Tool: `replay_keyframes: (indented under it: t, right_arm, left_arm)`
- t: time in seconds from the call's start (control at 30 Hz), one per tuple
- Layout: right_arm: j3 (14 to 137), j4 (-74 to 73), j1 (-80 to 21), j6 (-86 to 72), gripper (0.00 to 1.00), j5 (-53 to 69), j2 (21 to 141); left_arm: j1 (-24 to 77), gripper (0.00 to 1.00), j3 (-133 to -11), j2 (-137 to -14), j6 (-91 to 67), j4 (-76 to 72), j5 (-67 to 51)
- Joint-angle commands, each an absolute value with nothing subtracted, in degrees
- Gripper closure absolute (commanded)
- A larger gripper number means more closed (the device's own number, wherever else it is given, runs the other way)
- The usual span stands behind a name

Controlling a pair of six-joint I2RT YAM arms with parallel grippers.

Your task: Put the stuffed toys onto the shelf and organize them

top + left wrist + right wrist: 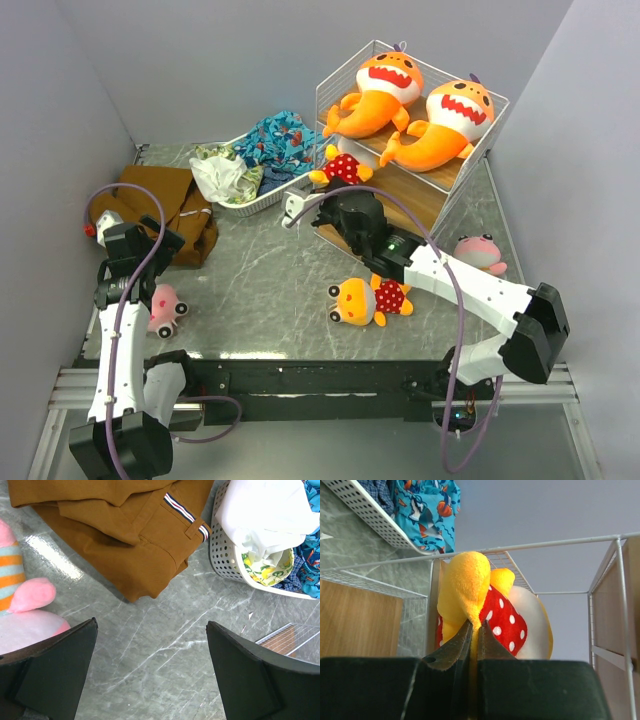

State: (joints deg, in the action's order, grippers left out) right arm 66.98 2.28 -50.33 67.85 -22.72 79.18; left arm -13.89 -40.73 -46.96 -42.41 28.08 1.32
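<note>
- Right wrist view: right jaws pinch the doll (490, 610) by a yellow bit at the shelf (360, 620).
- Left jaws are wide apart, empty.
- Thin pinch may slip; the doll could fall off.

**Glossy stone, soft plush**

The table (260, 280) is grey, veined and glossy. The shelf (425, 190) pairs thin white wire with matt light wood. The shark plushes (385, 90) and the polka-dot doll (490, 605) are fuzzy cloth. The brown cloth (120, 535) is matt weave, the basket (225, 550) perforated white plastic.
</note>
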Motion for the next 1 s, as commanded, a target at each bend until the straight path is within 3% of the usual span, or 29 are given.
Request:
replay_keyframes:
  t: [0.0, 0.1, 0.43, 0.97]
  right_arm:
    - [67.24, 7.82, -48.87, 68.56, 0.95, -22.41, 79.54]
    - [67.15, 8.52, -48.25, 68.12, 0.92, -22.94, 80.24]
    - [66.44, 8.97, -47.37, 66.18, 0.68, -21.36, 79.54]
    - [66.18, 7.03, -46.58, 64.42, 0.51, -20.22, 78.66]
  left_arm:
    - [-13.80, 0.03, -40.61, -45.97, -41.13, 26.37, 1.05]
    - [-13.71, 0.04, -40.61, -45.79, -41.13, 26.28, 1.05]
    - [-13.71, 0.04, -40.69, -45.88, -41.13, 26.37, 1.14]
    - [-13.62, 0.03, -40.61, -45.70, -41.22, 26.46, 1.49]
